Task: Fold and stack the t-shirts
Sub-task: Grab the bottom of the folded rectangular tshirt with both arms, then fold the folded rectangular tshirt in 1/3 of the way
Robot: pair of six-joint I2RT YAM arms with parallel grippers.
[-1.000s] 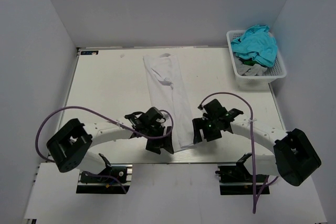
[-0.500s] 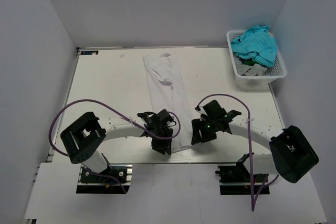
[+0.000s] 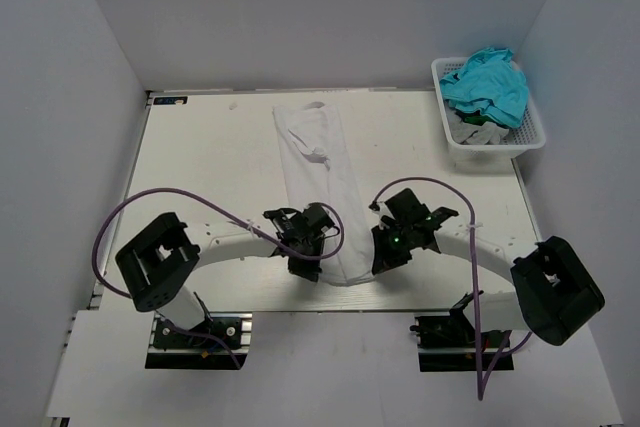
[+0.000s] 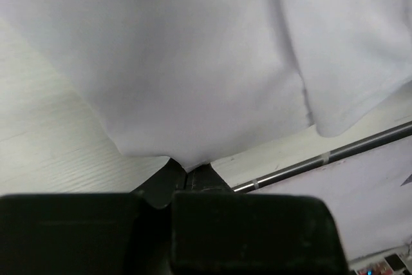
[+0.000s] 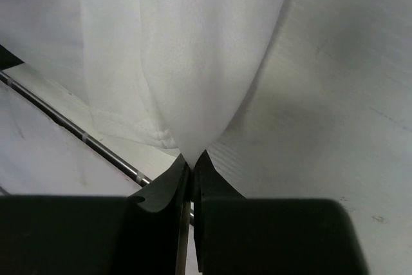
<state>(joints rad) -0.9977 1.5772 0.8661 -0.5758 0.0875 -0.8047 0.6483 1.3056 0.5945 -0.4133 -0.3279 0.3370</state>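
A white t-shirt (image 3: 322,172), folded into a long narrow strip, lies down the middle of the table from the far edge to the near edge. My left gripper (image 3: 312,265) is shut on the strip's near left corner; the white cloth (image 4: 193,94) runs out from between its fingertips. My right gripper (image 3: 381,259) is shut on the near right corner, with the cloth (image 5: 187,62) pinched between its closed black fingers (image 5: 207,178). The gripped end is drawn in slightly between the two grippers.
A white basket (image 3: 535,137) at the far right holds teal and grey clothes (image 3: 488,85). The table's near edge with its metal rail (image 4: 335,154) runs just behind the grippers. White walls enclose the table on three sides.
Both grippers have moved inward onto the near end of the shirt and gone from open to shut on its corners. The near hem has bunched a little.
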